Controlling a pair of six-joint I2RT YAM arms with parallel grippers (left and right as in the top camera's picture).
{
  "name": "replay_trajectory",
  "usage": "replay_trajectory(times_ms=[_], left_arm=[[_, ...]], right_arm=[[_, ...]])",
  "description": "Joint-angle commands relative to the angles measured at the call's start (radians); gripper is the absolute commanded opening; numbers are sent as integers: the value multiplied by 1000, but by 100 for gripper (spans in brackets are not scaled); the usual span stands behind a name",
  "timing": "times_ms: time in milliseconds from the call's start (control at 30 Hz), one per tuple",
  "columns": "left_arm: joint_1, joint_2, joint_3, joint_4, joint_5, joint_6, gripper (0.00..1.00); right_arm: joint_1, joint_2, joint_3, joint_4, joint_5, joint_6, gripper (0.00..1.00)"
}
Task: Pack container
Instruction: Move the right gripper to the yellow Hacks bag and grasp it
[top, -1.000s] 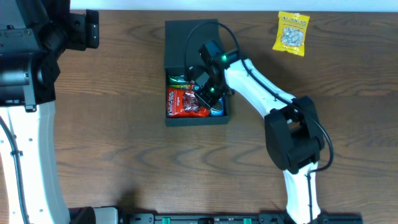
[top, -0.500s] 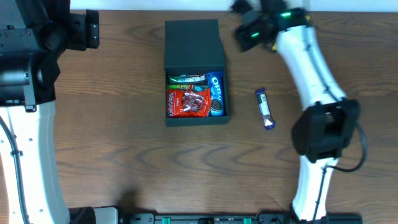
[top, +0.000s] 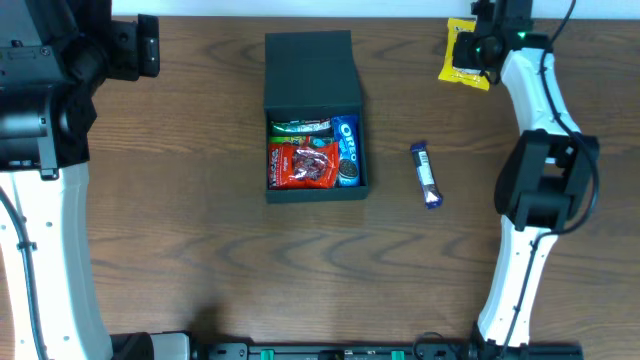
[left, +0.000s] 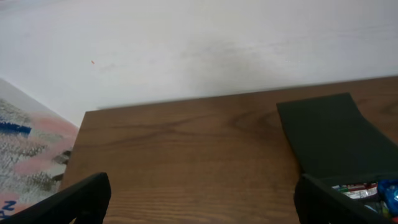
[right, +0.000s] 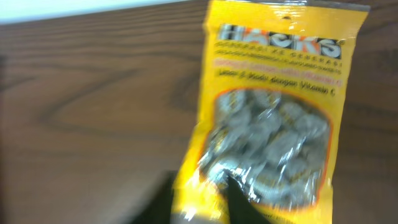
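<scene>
Hovering over yellow Hacks packet (right: 273, 124), right hand (right: 200, 202), grip perhaps loose, cannot tell, left hand (left: 199, 202) released, container (top: 316, 193) open.

You are working in what looks like a robot lab or test room, not a home: the left robot arm (top: 45, 230) and right robot arm (top: 520, 270) stand at a wood-grain bench (top: 200, 250) set against a plain white wall (left: 217, 43), with patterned carpet (left: 25, 143) beyond the bench's edge.

L arm (top: 40, 240) tucked at its own side, L gripper (left: 199, 202) jaws spread wide, empty. R arm (top: 530, 90) stretched far fwd, R gripper (right: 200, 194) pointing down, fingers (right: 239, 200) partly apart, blurred.
</scene>
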Motion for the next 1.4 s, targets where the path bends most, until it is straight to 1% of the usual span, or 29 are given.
replay_trajectory(times_ms=[0, 33, 167, 267, 367, 500, 600, 633, 667, 700, 767, 800, 867, 967, 1033, 1133, 1167, 1300, 1367], left_arm=[[3, -2, 27, 0, 4, -17, 95], [3, -2, 27, 0, 4, -25, 95], [3, -2, 27, 0, 4, -41, 95], [3, -2, 27, 0, 10, -40, 95], [3, -2, 27, 0, 74, -29, 95], [3, -2, 27, -19, 166, 26, 95], [3, -2, 25, -27, 180, 31, 95], [3, -2, 25, -27, 180, 31, 95], [3, -2, 25, -27, 180, 31, 95], [3, -2, 25, -27, 180, 31, 95], [3, -2, 25, -27, 180, 28, 95], [3, -2, 25, -27, 180, 27, 95], [3, -2, 25, -30, 180, 27, 95], [3, -2, 25, -33, 180, 27, 95], [3, -2, 25, -32, 180, 27, 95], [3, -2, 25, -32, 179, 28, 95], [3, -2, 25, -32, 179, 28, 95], [3, -2, 25, -32, 179, 32, 95], [3, -2, 25, -32, 179, 32, 95]], right_arm=[[0, 32, 5, 63, 91, 45, 96], [1, 39, 5, 86, 114, 51, 99], [1, 68, 5, 159, 186, 57, 99], [1, 90, 5, 181, 238, 79, 99], [1, 128, 5, 180, 238, 85, 99], [1, 150, 5, 176, 235, 91, 99], [1, 165, 5, 175, 234, 94, 99], [1, 167, 5, 173, 230, 94, 96], [1, 168, 5, 171, 231, 94, 89], [1, 168, 5, 169, 231, 94, 77], [1, 168, 5, 164, 231, 94, 57], [1, 168, 5, 161, 230, 95, 50], [1, 166, 5, 151, 230, 94, 41], [2, 152, 6, 132, 230, 94, 38], [5, 122, 16, 105, 221, 92, 31], [11, 47, 38, 68, 126, 31, 21], [14, 22, 42, 55, 109, 15, 18], [42, -121, 43, -9, 72, -77, 2], [61, -185, 43, -44, 73, -138, 2]])
